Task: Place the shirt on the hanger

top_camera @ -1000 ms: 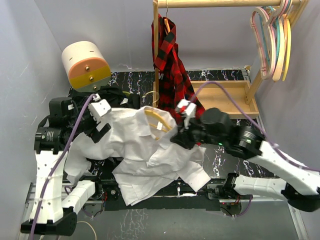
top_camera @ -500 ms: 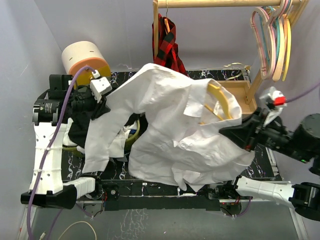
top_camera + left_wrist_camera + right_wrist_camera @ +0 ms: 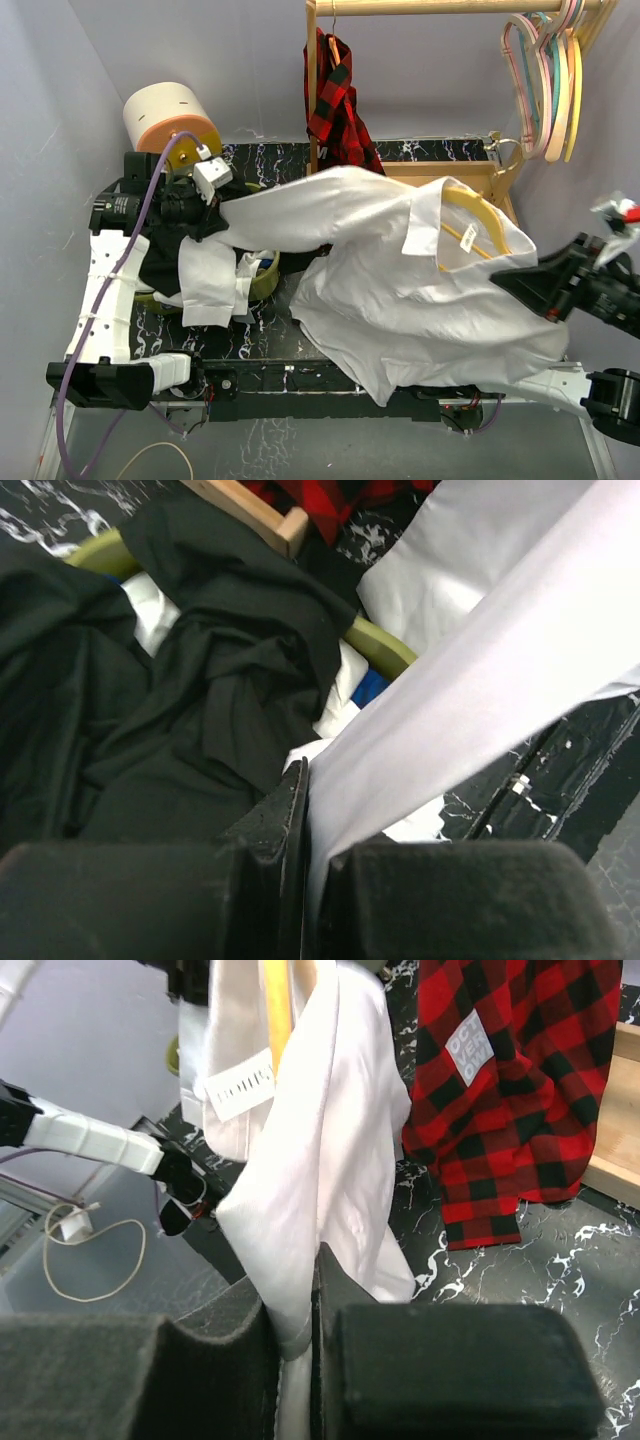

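Observation:
The white shirt (image 3: 400, 270) hangs spread above the table between both arms. The pale yellow hanger (image 3: 487, 218) sits inside its collar, on the right. My left gripper (image 3: 212, 207) is shut partway along one sleeve at the left. In the left wrist view the white sleeve (image 3: 470, 680) runs out from between the left gripper's (image 3: 318, 810) pressed jaws. My right gripper (image 3: 512, 282) is shut on a fold of the shirt under the collar. The right wrist view shows that fold (image 3: 300, 1190) pinched in the right gripper (image 3: 305, 1300), with the hanger (image 3: 277, 1005) above it.
A red-and-black plaid shirt (image 3: 335, 100) hangs on the wooden rack (image 3: 440, 185) at the back. Pastel hangers (image 3: 548, 80) hang at the top right. A black garment (image 3: 200, 680) fills a green basket (image 3: 385, 650) under the left arm. A cream and orange cylinder (image 3: 170, 118) stands at the back left.
My right gripper has swung far to the right, carrying the shirt and hanger. My left gripper has shut on the sleeve and held left, so the shirt is pulled out wide.

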Robot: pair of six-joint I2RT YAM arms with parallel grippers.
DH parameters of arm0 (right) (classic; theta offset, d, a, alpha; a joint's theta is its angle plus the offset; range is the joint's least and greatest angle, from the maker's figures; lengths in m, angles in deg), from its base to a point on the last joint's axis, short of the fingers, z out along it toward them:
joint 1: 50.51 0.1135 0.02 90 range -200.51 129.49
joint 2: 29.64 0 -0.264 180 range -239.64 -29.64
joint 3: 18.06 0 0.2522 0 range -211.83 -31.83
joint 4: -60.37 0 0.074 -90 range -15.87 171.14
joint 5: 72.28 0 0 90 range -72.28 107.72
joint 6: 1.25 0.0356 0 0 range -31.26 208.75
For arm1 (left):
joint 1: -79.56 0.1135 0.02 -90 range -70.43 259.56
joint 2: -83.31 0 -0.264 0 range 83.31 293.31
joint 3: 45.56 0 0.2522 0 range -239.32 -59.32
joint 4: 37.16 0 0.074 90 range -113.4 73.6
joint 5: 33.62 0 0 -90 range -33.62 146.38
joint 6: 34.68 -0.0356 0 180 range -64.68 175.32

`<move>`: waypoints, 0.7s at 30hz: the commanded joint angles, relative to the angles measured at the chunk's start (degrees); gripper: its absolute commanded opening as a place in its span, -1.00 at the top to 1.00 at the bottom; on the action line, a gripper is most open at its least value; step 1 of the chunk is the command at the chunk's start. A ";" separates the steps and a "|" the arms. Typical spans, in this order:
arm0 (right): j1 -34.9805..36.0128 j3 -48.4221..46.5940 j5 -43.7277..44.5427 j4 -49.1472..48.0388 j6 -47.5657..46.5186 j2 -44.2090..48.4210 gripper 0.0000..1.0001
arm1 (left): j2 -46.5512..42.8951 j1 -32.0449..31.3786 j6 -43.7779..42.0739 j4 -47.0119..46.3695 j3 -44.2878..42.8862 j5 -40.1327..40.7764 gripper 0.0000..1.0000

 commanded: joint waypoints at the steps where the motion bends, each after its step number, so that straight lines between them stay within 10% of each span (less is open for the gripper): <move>1: -0.25 -4.03 4.39 -6.38 3.60 5.47 0.84 | -3.09 0.26 1.62 -4.45 8.30 8.00 1.00; 11: 0.28 7.50 -3.06 -7.23 1.12 1.65 0.84 | -3.24 1.05 3.33 -3.93 10.76 7.28 1.00; 13: 0.28 10.10 0.09 -6.91 1.67 1.24 0.84 | -2.09 1.05 3.90 -0.18 6.42 5.88 0.33; 15: 0.28 12.03 1.66 -6.69 2.76 1.51 0.84 | -1.29 0.98 5.55 3.63 1.75 4.70 -0.85; 21: 0.25 15.92 2.08 -5.63 7.00 4.18 0.84 | 3.28 0.96 10.39 13.57 -16.24 4.46 -0.94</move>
